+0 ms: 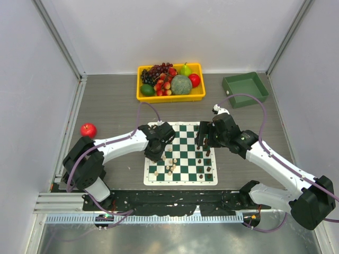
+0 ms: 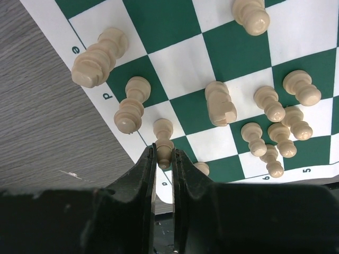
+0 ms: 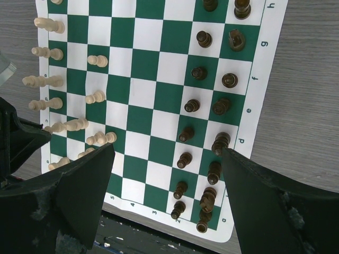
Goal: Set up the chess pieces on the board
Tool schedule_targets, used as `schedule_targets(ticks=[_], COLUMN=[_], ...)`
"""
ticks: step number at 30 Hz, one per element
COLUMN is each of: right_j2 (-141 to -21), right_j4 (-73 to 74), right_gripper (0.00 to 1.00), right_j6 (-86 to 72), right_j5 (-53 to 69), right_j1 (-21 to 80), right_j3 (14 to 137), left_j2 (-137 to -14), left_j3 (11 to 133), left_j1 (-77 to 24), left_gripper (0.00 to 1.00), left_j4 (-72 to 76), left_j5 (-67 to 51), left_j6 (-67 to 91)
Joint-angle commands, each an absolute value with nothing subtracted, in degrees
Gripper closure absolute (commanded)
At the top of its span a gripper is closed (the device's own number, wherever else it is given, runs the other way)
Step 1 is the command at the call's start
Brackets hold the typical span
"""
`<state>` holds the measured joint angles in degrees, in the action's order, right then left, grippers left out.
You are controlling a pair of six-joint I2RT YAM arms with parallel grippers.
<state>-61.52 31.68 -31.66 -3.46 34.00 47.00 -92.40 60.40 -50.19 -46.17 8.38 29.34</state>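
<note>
From the top camera, the board (image 1: pixel 185 138) lay in the middle of the desk (image 1: pixel 116 106), between my two arms. Dark pieces (image 1: pixel 208 169) lined its right side and light pieces (image 1: pixel 169 165) bunched on its near left part. The left gripper (image 1: pixel 157 154) hung over the left edge, and the right gripper (image 1: pixel 203 142) hung over the far right squares. Beyond the board sat the yellow tray (image 1: pixel 169 98) of fruit. The green bin (image 1: pixel 233 100) was at the far right and a red apple (image 1: pixel 88 129) on the left. All three were well apart from the board and, I judged, not in the way.

On the left wrist camera, the left gripper (image 2: pixel 164 159) was closed tight on a light bishop (image 2: pixel 163 138) at the board's edge, by the border letters. Other light pieces stood just beside it: a tall piece (image 2: pixel 99 57) at the edge and a cluster of pawns (image 2: pixel 275 132). I judged those neighbours the likeliest to get knocked.

On the right wrist camera, the right gripper (image 3: pixel 167 152) stood wide open above the board with nothing in it. The dark pieces (image 3: pixel 221 106) filled two tidy files along the right edge, so I judged that side done or nearly so. The light pieces (image 3: pixel 95 97) on the left were ragged, several of them out of line. Most of the remaining work looked to lie there.
</note>
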Motion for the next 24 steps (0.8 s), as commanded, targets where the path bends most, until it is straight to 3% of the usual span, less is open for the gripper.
schedule_targets(ticks=[1,10,24], right_j2=[-61.79,-61.61,-61.35], right_j4=[29.88,29.80,29.80], right_gripper=[0.12,0.12,0.12], right_j6=[-32.25,-32.08,-31.99], right_j5=[-3.16,-3.34,-3.25], right_j1=[33.84,33.92,33.84], right_j3=[47.46,47.20,47.11], left_j2=[-91.14,-92.37,-89.57], left_j3=[62.23,62.23,61.53], left_j1=[-50.27,-50.27,-50.27], left_gripper=[0.83,0.80,0.58], left_j4=[-47.37,-46.58,-47.64], left_j5=[10.63,9.41,10.90], left_j6=[28.92,28.56,29.44])
